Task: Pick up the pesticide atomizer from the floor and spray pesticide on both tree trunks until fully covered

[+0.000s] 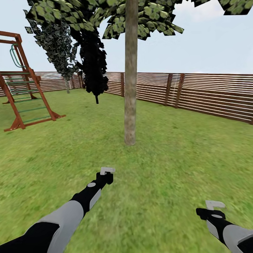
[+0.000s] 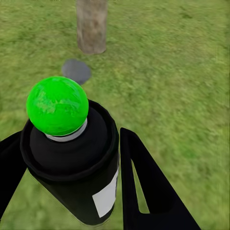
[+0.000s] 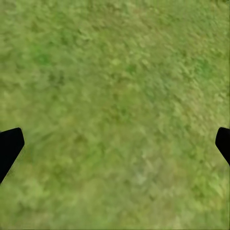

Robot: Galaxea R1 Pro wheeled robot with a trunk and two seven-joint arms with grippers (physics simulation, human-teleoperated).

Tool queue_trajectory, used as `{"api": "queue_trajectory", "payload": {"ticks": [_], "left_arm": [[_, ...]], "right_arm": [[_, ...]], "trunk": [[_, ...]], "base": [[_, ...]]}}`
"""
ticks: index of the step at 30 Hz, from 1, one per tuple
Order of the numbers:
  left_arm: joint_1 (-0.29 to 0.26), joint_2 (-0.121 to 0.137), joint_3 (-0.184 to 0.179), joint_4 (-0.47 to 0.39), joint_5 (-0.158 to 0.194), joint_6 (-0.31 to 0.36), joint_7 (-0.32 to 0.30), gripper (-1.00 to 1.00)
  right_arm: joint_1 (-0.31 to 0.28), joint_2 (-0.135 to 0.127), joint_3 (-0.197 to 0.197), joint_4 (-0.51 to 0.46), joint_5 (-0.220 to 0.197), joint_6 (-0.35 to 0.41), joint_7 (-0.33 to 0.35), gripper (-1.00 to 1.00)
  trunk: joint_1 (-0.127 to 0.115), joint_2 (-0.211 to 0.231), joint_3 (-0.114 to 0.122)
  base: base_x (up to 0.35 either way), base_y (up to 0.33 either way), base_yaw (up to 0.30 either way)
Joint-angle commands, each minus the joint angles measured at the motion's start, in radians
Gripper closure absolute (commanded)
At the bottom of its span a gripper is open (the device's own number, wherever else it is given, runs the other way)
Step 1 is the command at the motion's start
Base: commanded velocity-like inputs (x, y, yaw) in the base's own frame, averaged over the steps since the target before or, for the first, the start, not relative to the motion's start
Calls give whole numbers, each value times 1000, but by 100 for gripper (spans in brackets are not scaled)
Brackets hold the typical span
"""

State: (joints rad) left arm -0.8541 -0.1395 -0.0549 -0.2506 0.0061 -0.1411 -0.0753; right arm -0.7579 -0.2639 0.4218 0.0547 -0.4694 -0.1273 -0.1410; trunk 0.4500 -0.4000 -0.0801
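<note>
I stand on the lawn of a fenced garden, and my left jaws are clamped around the pesticide atomizer, a black can with a bright green ball on top. From my left wrist camera the can sits snug between my two black fingers. The tree trunk, mottled grey-brown and bare, rises at twelve o'clock, with open grass between it and my left jaws. From the wrist camera its base meets the grass beyond the can, and a small grey patch lies on the grass just before it.

My right jaws hang at four o'clock, spread wide and holding nothing, with grass beneath them.

The brown slatted fence bounds the lawn from twelve to three o'clock, well behind the trunk. A wooden playset stands at ten o'clock, and a dark narrow tree at eleven. Grass lies open all round the trunk.
</note>
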Motion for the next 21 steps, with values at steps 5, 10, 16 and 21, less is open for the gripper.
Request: {"api": "queue_trajectory", "payload": {"ticks": [5,10,16,21], "left_arm": [[0,0,1,1,0,0,0,100],[1,0,1,1,0,0,0,100],[0,0,1,1,0,0,0,100],[0,0,2,1,0,-1,0,100]], "right_arm": [[0,1,0,0,0,0,0,-100],[0,8,0,1,0,0,0,-100],[2,10,0,1,0,0,0,-100],[2,14,0,1,-1,0,0,-100]], "trunk": [[0,0,0],[0,0,0],[0,0,0],[0,0,0]], "base": [[350,-3,0],[350,-72,0],[350,-105,0],[350,-109,0]]}}
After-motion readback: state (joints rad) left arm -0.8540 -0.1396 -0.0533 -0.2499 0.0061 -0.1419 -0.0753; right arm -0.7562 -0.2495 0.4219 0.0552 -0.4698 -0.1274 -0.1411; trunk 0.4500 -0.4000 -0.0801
